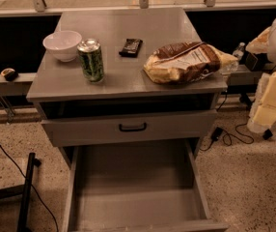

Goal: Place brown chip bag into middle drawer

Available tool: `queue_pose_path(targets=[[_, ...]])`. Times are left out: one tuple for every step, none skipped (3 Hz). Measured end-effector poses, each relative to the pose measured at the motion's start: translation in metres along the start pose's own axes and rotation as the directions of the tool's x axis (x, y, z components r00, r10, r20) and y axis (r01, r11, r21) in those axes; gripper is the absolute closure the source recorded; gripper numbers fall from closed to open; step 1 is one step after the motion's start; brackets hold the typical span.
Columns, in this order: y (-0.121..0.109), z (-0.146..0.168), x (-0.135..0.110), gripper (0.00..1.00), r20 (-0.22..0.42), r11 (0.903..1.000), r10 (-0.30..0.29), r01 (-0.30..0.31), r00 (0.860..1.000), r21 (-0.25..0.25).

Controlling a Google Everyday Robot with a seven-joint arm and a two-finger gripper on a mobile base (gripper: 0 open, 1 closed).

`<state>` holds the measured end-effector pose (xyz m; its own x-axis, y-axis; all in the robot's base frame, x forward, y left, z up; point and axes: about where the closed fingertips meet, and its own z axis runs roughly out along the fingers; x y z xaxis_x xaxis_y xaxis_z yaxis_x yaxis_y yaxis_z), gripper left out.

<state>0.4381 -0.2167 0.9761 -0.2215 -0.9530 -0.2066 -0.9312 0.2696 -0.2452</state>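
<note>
The brown chip bag (186, 62) lies on its side at the right end of the grey cabinet top (128, 28), with its right end over the edge. The middle drawer (133, 187) is pulled out wide at the bottom of the view, and its flat grey floor is bare. My gripper (269, 105) hangs at the right edge of the view, beside the cabinet, higher than the bag and apart from it. It holds nothing that I can see.
A white bowl (62, 45), a green can (91, 60) and a small dark candy bar (131, 47) stand on the cabinet top to the left of the bag. A drawer front with a black handle (132, 127) sits above the open drawer. Cables (229, 137) lie on the floor at the right.
</note>
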Motion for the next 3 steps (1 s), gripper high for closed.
queue_pose_path(targets=[[0.000,0.000,0.000,0.00,0.000,1.0000,0.000,0.000,1.000,0.000],[-0.024,0.018,-0.002,0.00,0.013,0.9986,-0.041,0.040,0.999,0.035],[-0.058,0.057,-0.042,0.00,0.057,0.9822,-0.176,0.171,0.983,0.078]])
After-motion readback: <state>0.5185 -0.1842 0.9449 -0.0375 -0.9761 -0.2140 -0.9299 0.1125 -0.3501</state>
